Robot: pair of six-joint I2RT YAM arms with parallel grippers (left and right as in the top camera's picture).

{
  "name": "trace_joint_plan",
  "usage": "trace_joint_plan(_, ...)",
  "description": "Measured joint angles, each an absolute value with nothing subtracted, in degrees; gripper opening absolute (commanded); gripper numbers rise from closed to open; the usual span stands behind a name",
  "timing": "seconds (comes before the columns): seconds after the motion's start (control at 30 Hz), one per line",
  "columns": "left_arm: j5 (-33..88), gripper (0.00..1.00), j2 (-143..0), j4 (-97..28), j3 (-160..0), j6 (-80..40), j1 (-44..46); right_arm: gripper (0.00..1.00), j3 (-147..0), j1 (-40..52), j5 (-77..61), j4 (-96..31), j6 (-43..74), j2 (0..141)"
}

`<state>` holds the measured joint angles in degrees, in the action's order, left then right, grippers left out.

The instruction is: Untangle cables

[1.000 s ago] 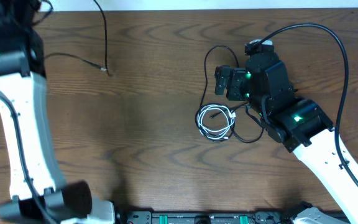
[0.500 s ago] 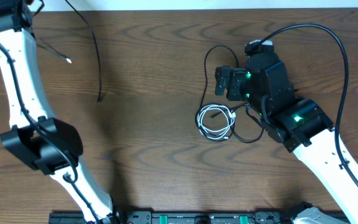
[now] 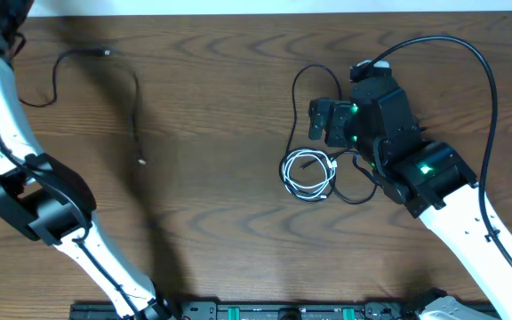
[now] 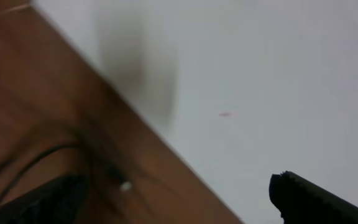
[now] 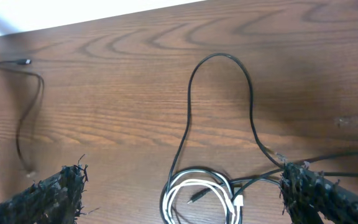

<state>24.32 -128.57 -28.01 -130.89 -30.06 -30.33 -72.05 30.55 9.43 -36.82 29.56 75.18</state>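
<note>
The right claw stands wide open and empty just beside the tangle. The coiled white cable lies right in front of it, crossed by a black cable whose narrow loop runs lengthwise from the coil toward the far edge, so this arm is much the nearer. The left claw, blurred but spread apart with nothing in it, is off at the far left corner near a second black cable, which lies loose and well apart from the coil on the dark wooden table.
</note>
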Motion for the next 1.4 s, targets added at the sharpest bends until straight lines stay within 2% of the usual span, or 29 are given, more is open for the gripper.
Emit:
trace_joint_plan(0.47, 25.02, 0.99, -128.53, -45.52, -131.00, -28.84, -37.60, 0.99, -72.05, 30.55, 7.22, -37.01, 29.58, 75.18)
trace_joint_plan(0.67, 24.43, 0.99, -124.51, -55.70, -131.00, -23.20, -34.94, 0.99, -72.05, 30.55, 7.09, -37.06, 29.58, 75.18)
trace_joint_plan(0.9, 12.23, 0.95, -121.01, -69.63, -130.30, -14.66, -26.87, 0.99, -72.05, 30.55, 7.05, -37.08, 29.56, 75.18)
trace_joint_plan(1.2, 3.03, 0.95, -121.40, -69.63, -115.98, -9.13, -20.86, 0.99, -72.05, 30.55, 7.07, -37.08, 29.56, 75.31)
trace_joint_plan(1.4, 6.83, 0.95, -121.62, -65.80, -109.19, -5.61, -20.78, 0.99, -72.05, 30.55, 7.07, -37.06, 29.56, 75.37)
